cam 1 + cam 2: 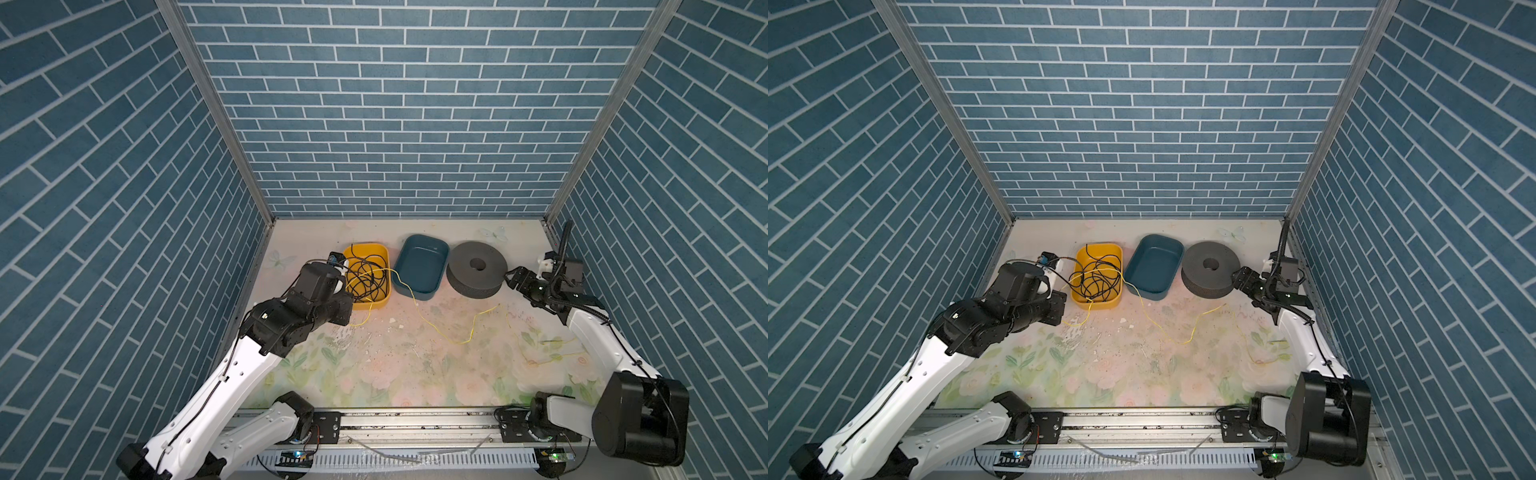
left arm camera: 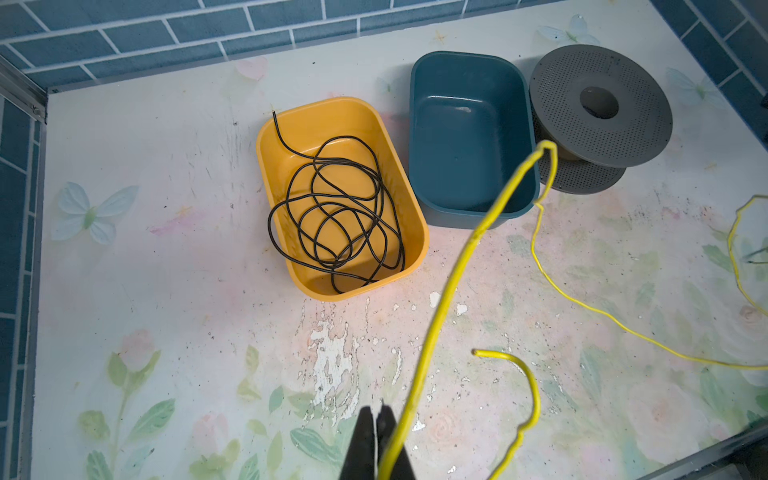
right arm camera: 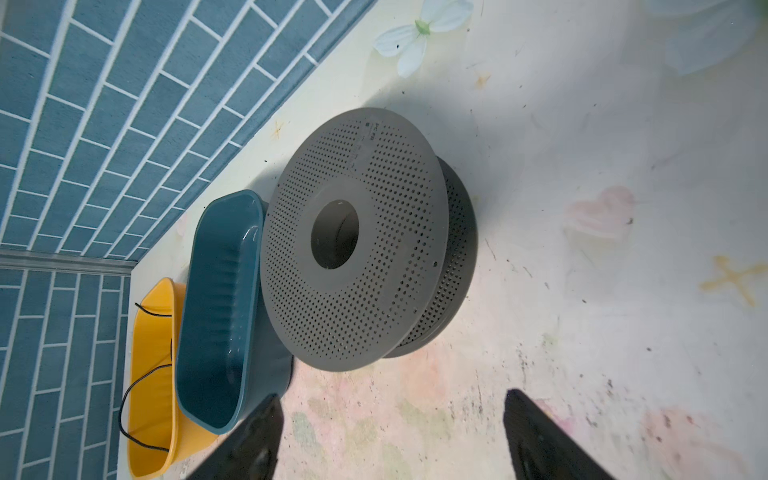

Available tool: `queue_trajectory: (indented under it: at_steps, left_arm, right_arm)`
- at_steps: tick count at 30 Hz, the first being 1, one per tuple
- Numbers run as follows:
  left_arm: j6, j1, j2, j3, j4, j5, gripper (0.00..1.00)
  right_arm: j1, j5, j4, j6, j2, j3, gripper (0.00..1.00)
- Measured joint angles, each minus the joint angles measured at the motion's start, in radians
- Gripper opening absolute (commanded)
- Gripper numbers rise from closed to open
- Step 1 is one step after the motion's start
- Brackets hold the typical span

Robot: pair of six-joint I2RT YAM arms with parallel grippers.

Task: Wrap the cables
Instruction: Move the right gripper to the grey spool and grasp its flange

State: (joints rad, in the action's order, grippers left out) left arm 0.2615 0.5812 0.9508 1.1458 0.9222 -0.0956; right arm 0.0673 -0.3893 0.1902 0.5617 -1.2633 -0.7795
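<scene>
Left wrist view: my left jaws are clenched on the cables (image 2: 446,286) near one end, and a short tail curls free just beside them. From the pinch the yellow wire rises through the air to a sharp kink in front of the blue tray (image 2: 415,124). It then drops to the counter (image 2: 166,270) and trails off in loose bends toward my right arm's side. In both top views it lies spread over the floral surface, not yet wound on anything.

I judge the wire light and very thin, and springy enough to hold its kinks. It will want to uncoil and could slide through a slack grip. Holding it close to the end seems right. A second hold would go best further along, on a raised bend where jaws can get around it.

My right jaws stand wide apart with nothing between them, facing the grey perforated spool (image 3: 374,187). The spool lies flat on one flange just beside the blue tray and looks like the thing to wind onto.

In a top view the lifted wire shows across the yellow tray (image 1: 376,303), which holds a tangle of black wires (image 2: 332,216). I cannot tell whether they touch, but a careless pull could snag them. The blue tray's rim also stands in the wire's path.
</scene>
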Motion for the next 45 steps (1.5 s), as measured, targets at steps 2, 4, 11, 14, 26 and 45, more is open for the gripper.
queue_trajectory:
  at_steps: [2,4,11,14,26,45]
  left_arm:
    - [0.001,0.000,0.002,0.000,0.003,0.000,0.05]
    - [0.001,0.000,0.000,-0.003,0.009,0.000,0.05]
    - [0.005,0.000,-0.057,-0.039,0.072,-0.008,0.05]
    - [0.006,0.000,-0.079,-0.053,0.094,-0.008,0.05]
    - [0.024,0.000,-0.113,-0.064,0.129,-0.003,0.05]
    - [0.043,0.000,-0.116,-0.086,0.127,0.011,0.05]
  right_arm:
    - [0.000,-0.020,-0.048,0.019,-0.050,0.009,0.77]
    - [0.000,-0.027,-0.084,0.034,-0.082,0.016,0.74]
    - [0.003,-0.053,-0.224,0.072,-0.162,0.047,0.69]
    - [0.007,-0.082,-0.327,0.098,-0.213,0.077,0.68]
    - [0.019,-0.232,-0.765,0.255,-0.468,0.108,0.56]
    - [0.012,-0.278,-0.882,0.379,-0.365,0.107,0.00]
